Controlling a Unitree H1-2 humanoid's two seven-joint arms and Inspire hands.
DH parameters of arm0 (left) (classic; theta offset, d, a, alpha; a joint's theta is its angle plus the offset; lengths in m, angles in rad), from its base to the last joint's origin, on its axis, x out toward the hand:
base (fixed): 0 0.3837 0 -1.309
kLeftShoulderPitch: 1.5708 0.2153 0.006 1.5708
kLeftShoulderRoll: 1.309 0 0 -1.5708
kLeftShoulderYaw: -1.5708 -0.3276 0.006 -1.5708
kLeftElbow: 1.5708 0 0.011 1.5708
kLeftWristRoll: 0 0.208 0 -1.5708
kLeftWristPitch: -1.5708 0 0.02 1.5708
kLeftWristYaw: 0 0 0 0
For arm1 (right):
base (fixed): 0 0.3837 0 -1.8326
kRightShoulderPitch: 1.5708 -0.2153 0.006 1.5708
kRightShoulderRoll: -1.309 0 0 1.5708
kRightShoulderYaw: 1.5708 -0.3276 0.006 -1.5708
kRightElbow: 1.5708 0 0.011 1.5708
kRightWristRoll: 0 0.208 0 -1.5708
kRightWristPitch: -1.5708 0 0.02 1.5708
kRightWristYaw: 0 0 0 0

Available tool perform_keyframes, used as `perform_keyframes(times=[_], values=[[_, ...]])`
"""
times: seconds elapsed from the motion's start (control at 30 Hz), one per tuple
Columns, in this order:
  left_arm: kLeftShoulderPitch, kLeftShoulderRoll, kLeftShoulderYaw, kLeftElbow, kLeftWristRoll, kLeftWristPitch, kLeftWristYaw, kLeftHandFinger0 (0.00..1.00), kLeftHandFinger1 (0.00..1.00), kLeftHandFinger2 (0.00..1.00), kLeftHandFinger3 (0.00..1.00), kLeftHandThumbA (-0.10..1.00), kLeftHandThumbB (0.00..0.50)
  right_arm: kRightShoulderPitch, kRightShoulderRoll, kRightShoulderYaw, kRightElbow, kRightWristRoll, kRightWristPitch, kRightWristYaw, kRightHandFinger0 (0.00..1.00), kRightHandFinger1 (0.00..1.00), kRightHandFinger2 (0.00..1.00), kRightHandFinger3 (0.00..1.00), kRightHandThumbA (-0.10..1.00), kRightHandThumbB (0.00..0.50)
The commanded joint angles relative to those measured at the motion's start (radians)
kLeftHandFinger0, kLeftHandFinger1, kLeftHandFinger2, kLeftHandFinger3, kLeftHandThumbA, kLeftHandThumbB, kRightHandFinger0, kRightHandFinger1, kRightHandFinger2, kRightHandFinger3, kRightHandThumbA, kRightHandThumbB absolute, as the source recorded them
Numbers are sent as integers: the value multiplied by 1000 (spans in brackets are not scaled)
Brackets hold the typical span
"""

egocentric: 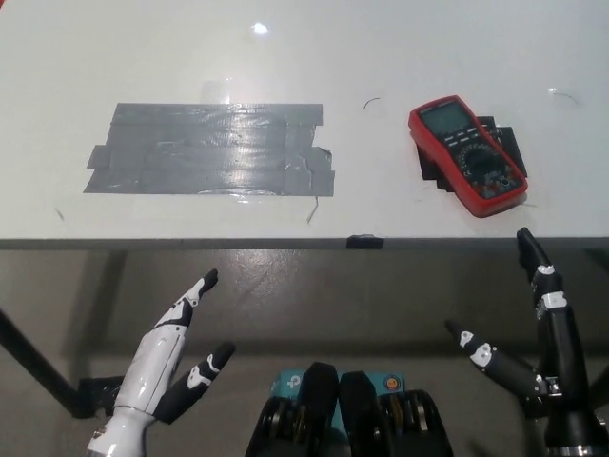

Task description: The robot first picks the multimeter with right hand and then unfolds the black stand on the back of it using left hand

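Observation:
A red multimeter [468,154] with a grey screen and a black dial lies face up on the white table [400,57], at its right side near the front edge. A black piece shows from under its right side. My black right hand [533,347] hangs open below the table's front edge, well short of the multimeter and holding nothing. My white left hand [169,367] is low at the lower left, open and empty, also off the table.
A patch of grey tape strips [211,149] covers the table's left middle. A small black clip [364,242] sits on the front edge. The floor shows below the table edge.

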Motion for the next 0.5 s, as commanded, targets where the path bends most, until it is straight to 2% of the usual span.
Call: perform_keyframes(times=[0.0, 0.07, 0.47], values=[[2, 21, 2, -34, -15, 16, -8, 1000, 1000, 1000, 1000, 1000, 291, -6, 8, -11, -10, 18, -65, 37, 1000, 1000, 1000, 1000, 820, 185], [-6, 20, 4, -30, -11, 12, -3, 1000, 1000, 1000, 1000, 1000, 286, -13, 9, -16, -13, 16, -57, 40, 1000, 1000, 1000, 1000, 821, 197], [6, 26, 3, -26, 4, -3, 8, 1000, 1000, 1000, 1000, 1000, 280, -3, 23, -28, -21, 30, -61, 63, 1000, 1000, 1000, 1000, 761, 191]])
